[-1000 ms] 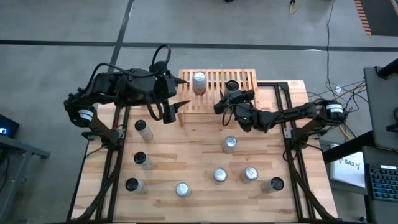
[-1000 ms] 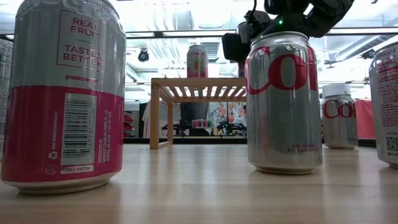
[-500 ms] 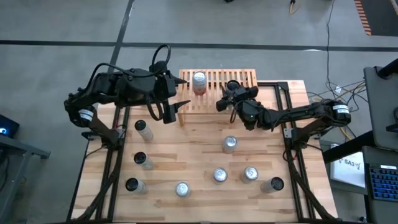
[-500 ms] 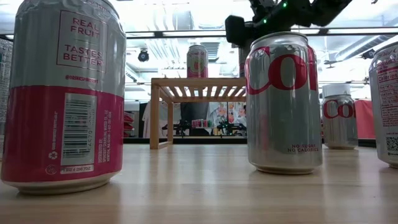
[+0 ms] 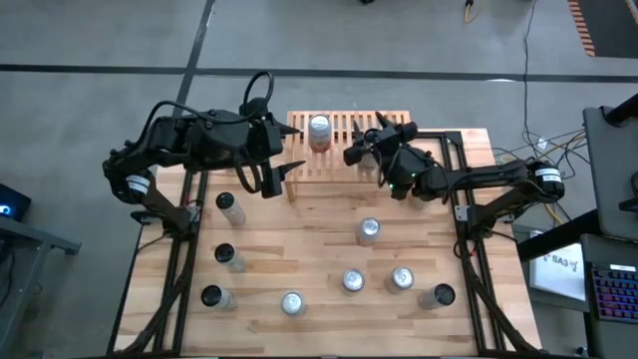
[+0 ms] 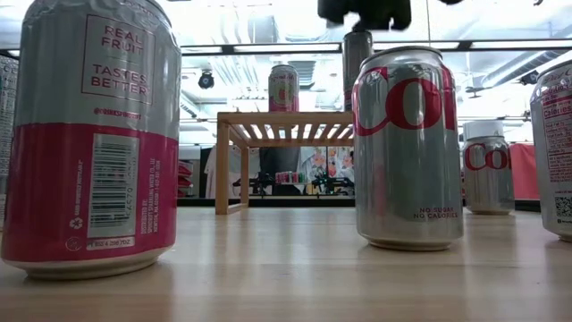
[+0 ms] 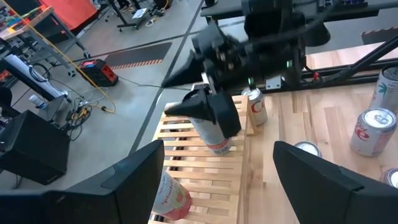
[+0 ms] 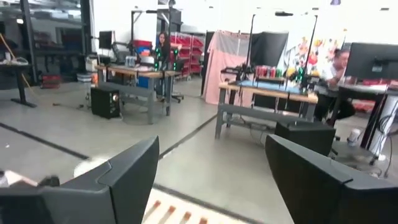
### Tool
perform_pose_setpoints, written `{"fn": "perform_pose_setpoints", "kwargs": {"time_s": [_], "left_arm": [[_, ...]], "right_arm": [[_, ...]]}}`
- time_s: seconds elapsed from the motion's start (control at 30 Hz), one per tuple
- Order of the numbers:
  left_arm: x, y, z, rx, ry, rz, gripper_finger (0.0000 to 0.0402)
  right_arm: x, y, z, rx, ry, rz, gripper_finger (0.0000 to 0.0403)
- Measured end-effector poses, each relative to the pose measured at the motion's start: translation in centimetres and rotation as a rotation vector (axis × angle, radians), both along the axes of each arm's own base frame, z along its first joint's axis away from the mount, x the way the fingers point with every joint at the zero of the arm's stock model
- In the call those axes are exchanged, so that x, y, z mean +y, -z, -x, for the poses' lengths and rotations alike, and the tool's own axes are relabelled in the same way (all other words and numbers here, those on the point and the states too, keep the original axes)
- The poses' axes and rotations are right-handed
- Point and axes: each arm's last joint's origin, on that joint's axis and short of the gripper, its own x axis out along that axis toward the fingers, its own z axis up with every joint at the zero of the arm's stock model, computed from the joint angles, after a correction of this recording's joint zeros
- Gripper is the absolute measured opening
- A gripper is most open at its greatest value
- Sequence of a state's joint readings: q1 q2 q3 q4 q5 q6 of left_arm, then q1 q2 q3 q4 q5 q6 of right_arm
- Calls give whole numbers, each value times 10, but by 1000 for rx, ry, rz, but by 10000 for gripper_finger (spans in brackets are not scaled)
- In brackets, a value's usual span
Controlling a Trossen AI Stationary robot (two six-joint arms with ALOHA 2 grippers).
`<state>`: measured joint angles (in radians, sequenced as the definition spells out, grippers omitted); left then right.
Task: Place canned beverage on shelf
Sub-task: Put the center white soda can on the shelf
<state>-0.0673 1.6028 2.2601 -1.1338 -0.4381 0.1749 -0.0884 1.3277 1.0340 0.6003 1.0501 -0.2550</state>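
- High view: grey concrete floor around a light wooden tabletop (image 5: 309, 229). The small slatted natural-wood shelf (image 5: 394, 125) sits at its far edge with one pink-and-silver can (image 5: 319, 130) already on it. Over the last second the right hand (image 5: 364, 152) has risen higher above the shelf's slats, so the delivery looks done. Eight more cans stand on the tabletop. The left hand (image 5: 284, 172) waits just beside the shelf's left end, holding nothing.
- Low view: bright workshop behind. The right hand has risen toward the top edge, and a silver can (image 6: 357, 54) stands below it, on the shelf.
- Left wrist view: the right hand's fingers are spread about can-wide and have let go of the silver can with red lettering, which stands on the slats. The left fingers stand wide apart, empty.
- Right wrist view: room only; the can is not visible.
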Motion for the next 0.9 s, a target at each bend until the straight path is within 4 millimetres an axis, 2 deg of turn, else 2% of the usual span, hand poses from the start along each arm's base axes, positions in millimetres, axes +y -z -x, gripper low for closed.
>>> {"fn": "perform_pose_setpoints", "kwargs": {"time_s": [0.23, 0.47, 0.67, 0.9], "left_arm": [[0, 3, 0, 25, 0, -2, 286], [0, 13, -7, 61, 1, -2, 286], [12, 26, -20, 71, 40, 50, 278], [51, 38, -36, 12, 77, 98, 237]], "right_arm": [[9, -58, -2, 36, -37, -1, 285], [8, -113, 19, 39, -301, -300, 252], [3, -142, 49, 116, -324, -401, 184], [-6, -151, 78, 219, -208, -454, 68]]}}
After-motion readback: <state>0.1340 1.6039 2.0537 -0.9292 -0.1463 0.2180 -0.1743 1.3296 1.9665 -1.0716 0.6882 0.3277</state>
